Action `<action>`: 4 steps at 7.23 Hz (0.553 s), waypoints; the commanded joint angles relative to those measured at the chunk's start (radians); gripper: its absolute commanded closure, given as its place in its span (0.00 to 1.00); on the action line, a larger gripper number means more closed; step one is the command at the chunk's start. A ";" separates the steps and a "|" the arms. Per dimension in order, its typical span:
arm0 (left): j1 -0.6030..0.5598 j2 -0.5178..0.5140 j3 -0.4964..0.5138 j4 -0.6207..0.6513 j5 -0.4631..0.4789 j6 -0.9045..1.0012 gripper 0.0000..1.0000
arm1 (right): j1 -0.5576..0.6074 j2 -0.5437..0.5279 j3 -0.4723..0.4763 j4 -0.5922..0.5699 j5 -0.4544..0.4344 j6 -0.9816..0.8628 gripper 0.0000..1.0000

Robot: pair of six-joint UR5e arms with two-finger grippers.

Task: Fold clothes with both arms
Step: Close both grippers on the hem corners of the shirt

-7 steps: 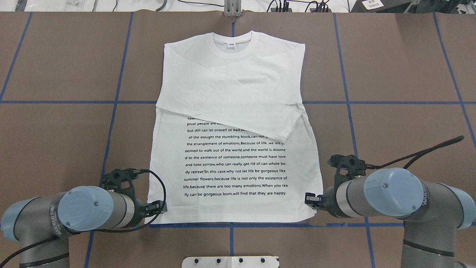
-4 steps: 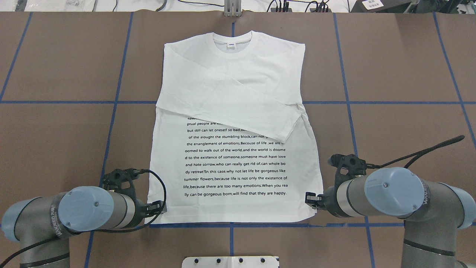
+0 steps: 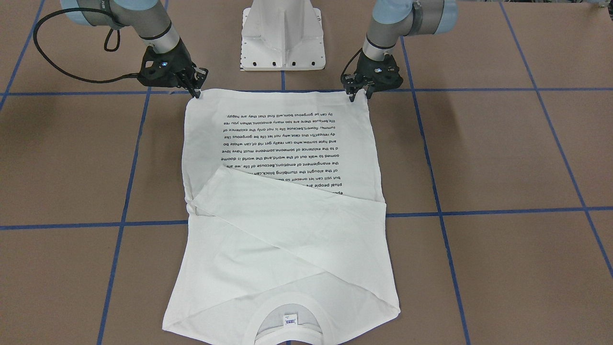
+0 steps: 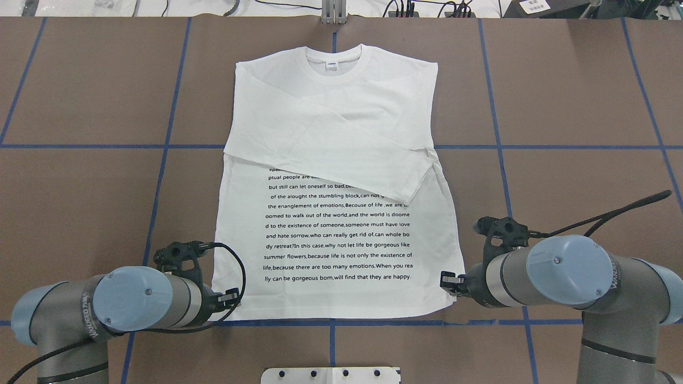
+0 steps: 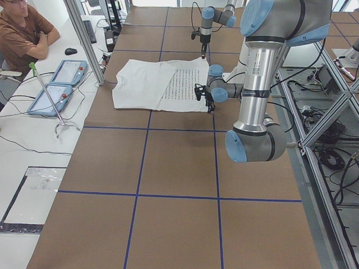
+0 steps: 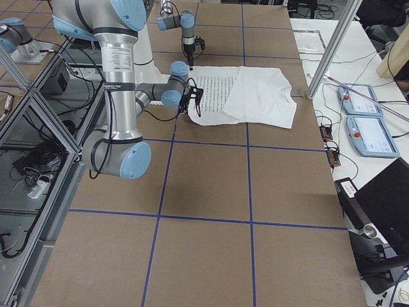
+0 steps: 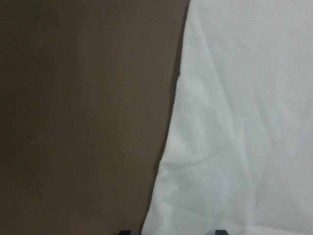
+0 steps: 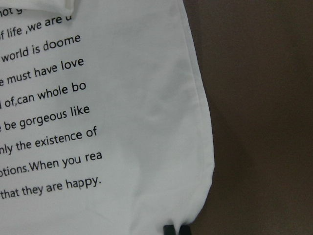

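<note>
Brown table point(image 3: 503, 158): white long-sleeved cotton T-shirt point(image 3: 282, 230) lies toward twelve o'clock from black left gripper point(image 3: 359, 97), spread, and black right gripper point(image 3: 197, 93), seemingly pinching it.

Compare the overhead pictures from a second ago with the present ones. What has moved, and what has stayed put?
The right gripper, shut on the T-shirt's hem corner, has crept slightly forward and outward. The left arm has edged inward; the left gripper is open astride the other hem corner. No grasp or release shows. The T-shirt stays flat, sleeves folded across.
</note>
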 commanded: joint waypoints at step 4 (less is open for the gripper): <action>-0.001 0.000 0.000 0.015 0.001 -0.002 0.39 | -0.001 0.002 0.000 -0.001 0.000 0.000 1.00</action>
